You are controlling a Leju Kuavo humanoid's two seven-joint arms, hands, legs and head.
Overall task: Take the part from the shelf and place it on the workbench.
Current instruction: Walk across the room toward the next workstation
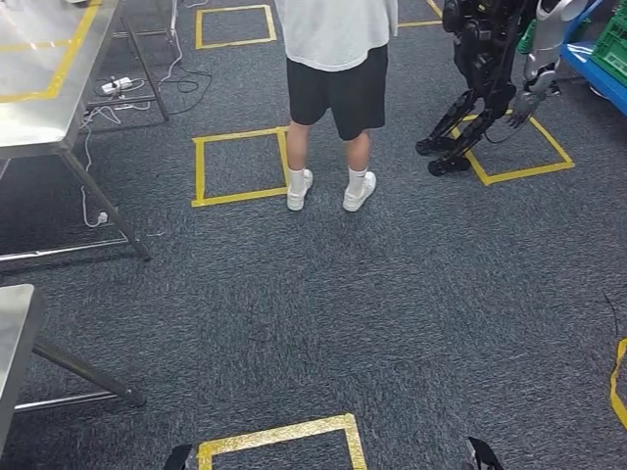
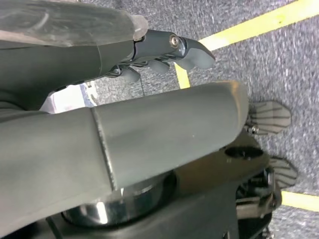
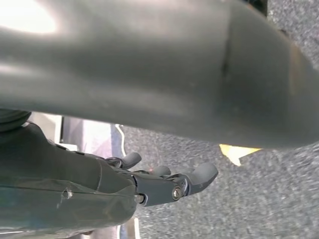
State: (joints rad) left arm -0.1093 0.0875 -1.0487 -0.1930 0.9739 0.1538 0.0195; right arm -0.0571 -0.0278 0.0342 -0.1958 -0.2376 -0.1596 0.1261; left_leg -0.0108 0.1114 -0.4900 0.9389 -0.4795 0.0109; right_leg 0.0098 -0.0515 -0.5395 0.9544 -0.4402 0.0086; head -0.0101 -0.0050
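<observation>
Head view: grey carpet floor point(image 1: 414, 313) marked with yellow tape squares point(image 1: 240, 166). A person point(image 1: 336, 88) in a pale top, black shorts and white sneakers stands on the carpet beside one square. Further off, another humanoid robot point(image 1: 480, 78) with dark legs stands in a taped square beside a blue rack point(image 1: 595, 69) carrying green crates point(image 1: 613, 39). A steel counter point(image 1: 44, 88) with yellow tape on its top stands at the far side, a white power strip point(image 1: 119, 85) and cables on the floor beneath it; the corner of a second steel counter point(image 1: 15, 343) lies nearer. No part can be made out on either counter or on the rack.

Left wrist view: the left hand point(image 2: 165, 52) hangs above the carpet, its dark fingers point(image 2: 195, 52) stretched out, held apart, with nothing between them. Beyond the fingertips runs a yellow tape line point(image 2: 263, 22). This view gives the closeness of tape to fingers, which the head view does not.

Right wrist view: the right hand point(image 3: 169, 181) also hangs over carpet, fingers point(image 3: 203, 174) extended and slightly apart, holding nothing. A yellow tape scrap point(image 3: 237, 152) lies just past the fingertips, and a pale surface point(image 3: 90, 139) shows behind the hand, too blurred to identify.
</observation>
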